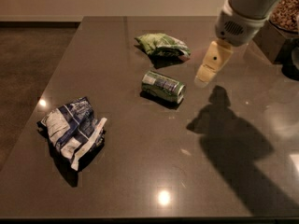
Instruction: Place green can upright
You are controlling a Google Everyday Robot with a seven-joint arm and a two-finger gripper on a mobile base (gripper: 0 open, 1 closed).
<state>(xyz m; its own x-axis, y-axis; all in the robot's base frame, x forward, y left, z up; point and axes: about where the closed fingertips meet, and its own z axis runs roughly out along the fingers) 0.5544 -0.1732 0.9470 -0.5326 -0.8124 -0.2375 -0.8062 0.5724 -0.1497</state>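
The green can (163,86) lies on its side near the middle of the dark table (140,171), its silver end facing right and toward the front. My gripper (209,69) hangs above the table just right of the can, a short gap away, with its cream-coloured finger pointing down. It holds nothing that I can see.
A wrinkly green-and-white snack bag (161,45) lies behind the can. A blue-and-white crumpled bag (73,130) lies at the front left. A box and a bowl (285,13) stand at the far right edge. The arm's shadow falls on the table's right part.
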